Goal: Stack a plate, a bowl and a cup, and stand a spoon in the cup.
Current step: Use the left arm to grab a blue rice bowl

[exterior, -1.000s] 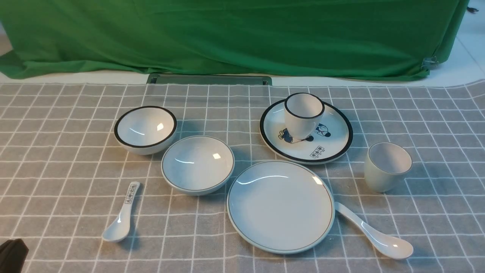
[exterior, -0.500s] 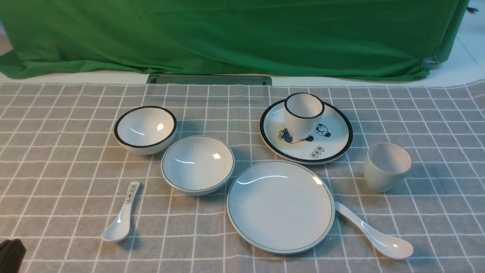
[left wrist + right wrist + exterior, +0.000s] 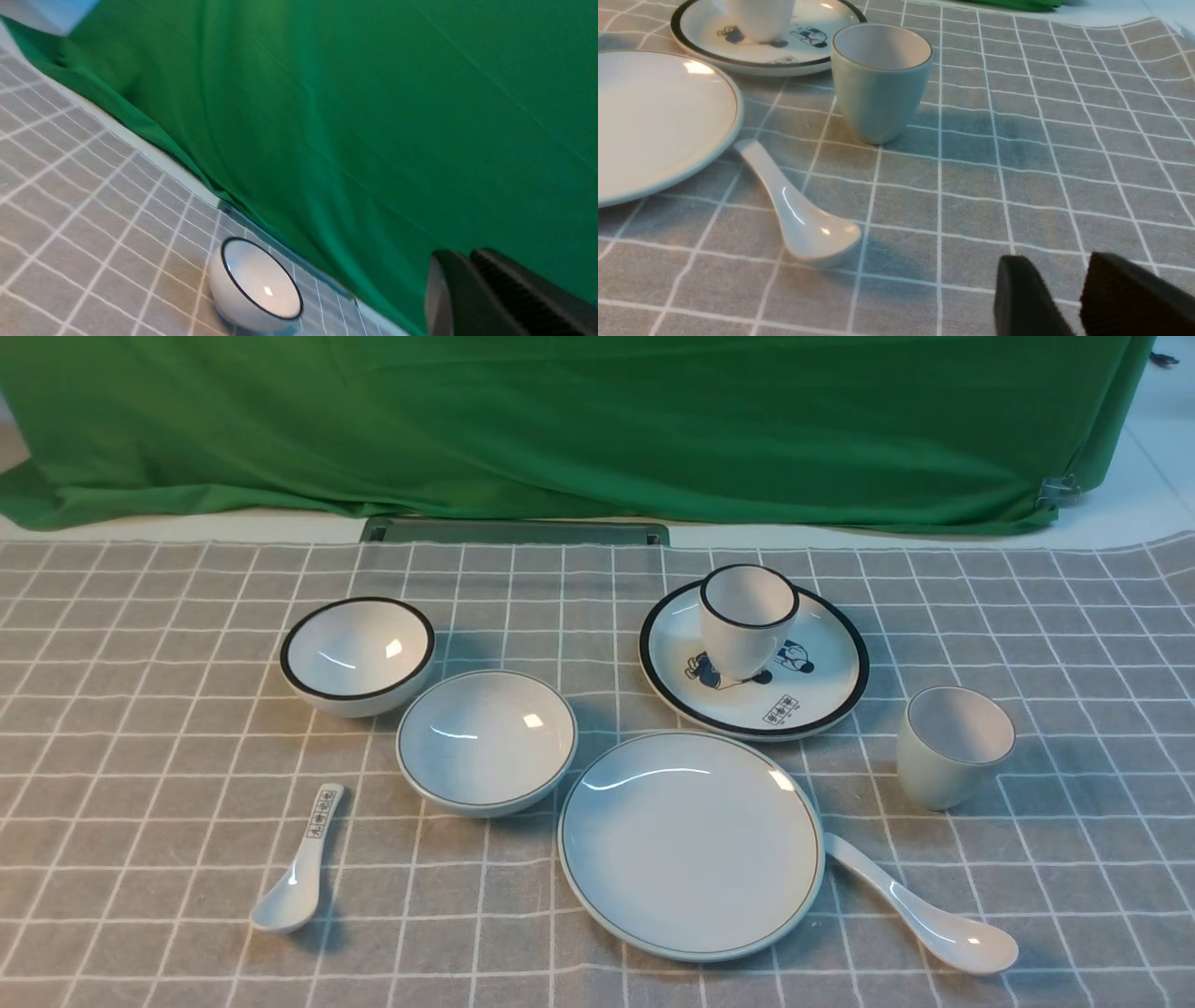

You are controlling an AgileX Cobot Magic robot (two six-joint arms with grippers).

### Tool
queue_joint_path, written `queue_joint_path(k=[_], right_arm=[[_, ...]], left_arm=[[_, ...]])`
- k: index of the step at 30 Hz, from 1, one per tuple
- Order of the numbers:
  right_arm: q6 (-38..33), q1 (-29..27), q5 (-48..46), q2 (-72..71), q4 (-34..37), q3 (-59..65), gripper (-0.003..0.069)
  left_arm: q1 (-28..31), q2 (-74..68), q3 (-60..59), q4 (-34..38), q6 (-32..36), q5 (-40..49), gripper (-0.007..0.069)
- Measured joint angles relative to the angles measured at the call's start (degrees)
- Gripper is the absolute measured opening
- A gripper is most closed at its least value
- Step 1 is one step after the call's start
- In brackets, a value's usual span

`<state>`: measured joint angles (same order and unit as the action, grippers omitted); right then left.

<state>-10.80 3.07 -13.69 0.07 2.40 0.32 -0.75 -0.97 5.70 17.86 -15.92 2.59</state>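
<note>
1. Sitting low and centre in the front view, the plate point(image 3: 691, 845) is lying flat on the checked cloth point(image 3: 140, 784), with the bowl point(image 3: 486, 742) resting just beside its left edge.
2. The spoon point(image 3: 920, 915) is lying at lower right, its handle end at the plate's rim. The cup point(image 3: 952, 747) is standing upright farther back.
3. The right gripper point(image 3: 1059, 261) is hovering with fingers slightly parted, pinching nothing; spoon and cup are sitting ahead, well apart from its jaws.
4. The left gripper point(image 3: 465, 254) is facing the black-rimmed bowl point(image 3: 254, 284); its jaws are closed on nothing.
</note>
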Motion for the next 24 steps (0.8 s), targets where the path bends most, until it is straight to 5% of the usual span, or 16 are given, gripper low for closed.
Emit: queue_joint_path(k=[8, 16, 24], right_arm=[[0.0, 0.0, 0.0, 0.0, 0.0, 0.0, 0.0242], [0.0, 0.0, 0.0, 0.0, 0.0, 0.0, 0.0242], [1.7, 0.0, 2.6, 0.0, 0.3, 0.0, 0.0242]], left_arm=[[-14.1, -29.8, 27.3, -2.2, 26.7, 34.7, 0.0018], [-19.5, -54.4, 34.3, -0.6, 35.8, 37.6, 0.0018], [-22.4, -64.0, 40.5, 1.9, 41.5, 44.1, 0.0018]])
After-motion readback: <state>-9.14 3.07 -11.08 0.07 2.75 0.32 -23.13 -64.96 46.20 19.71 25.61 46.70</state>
